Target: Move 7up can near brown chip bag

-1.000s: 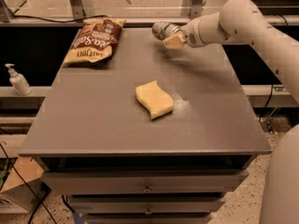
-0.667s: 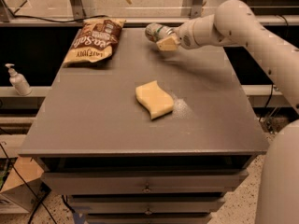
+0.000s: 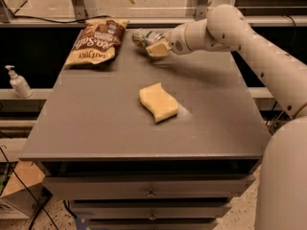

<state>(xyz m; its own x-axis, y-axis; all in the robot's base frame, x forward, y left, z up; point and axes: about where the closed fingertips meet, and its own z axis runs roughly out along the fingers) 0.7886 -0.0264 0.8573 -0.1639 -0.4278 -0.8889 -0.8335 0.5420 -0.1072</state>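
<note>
- Grey cabinet top (image 3: 96,128) before you carries the brown chip bag (image 3: 96,42) at its back left corner and a yellow sponge (image 3: 158,102) near the middle.
- Your gripper (image 3: 153,46) hangs over the back part of the top, jaws pinching the 7up can (image 3: 143,36), which lies tipped sideways just right of the bag.
- You appear to be in the carry step, close to its end.
- Next, lower the can onto the top beside the bag, then release without nudging the bag.
</note>
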